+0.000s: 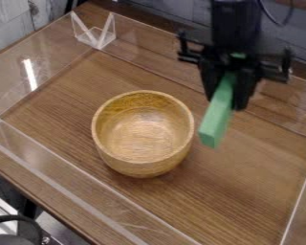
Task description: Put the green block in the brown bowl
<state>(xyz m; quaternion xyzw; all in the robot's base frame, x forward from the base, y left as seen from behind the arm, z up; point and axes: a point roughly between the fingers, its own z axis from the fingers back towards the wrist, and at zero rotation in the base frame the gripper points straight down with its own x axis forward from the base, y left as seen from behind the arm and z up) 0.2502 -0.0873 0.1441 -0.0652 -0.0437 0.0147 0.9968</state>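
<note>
The green block (pixel 218 118) hangs tilted in the air, its lower end just right of the brown bowl's rim. My gripper (pixel 229 78) is shut on the block's upper end, above and to the right of the bowl. The brown bowl (pixel 142 132) sits on the wooden table with nothing inside it. The fingertips themselves are blurred.
The wooden table (pixel 79 86) is fenced by low clear acrylic walls (pixel 41 72). A clear plastic stand (pixel 95 31) sits at the back left. Black cables trail behind the arm at the top.
</note>
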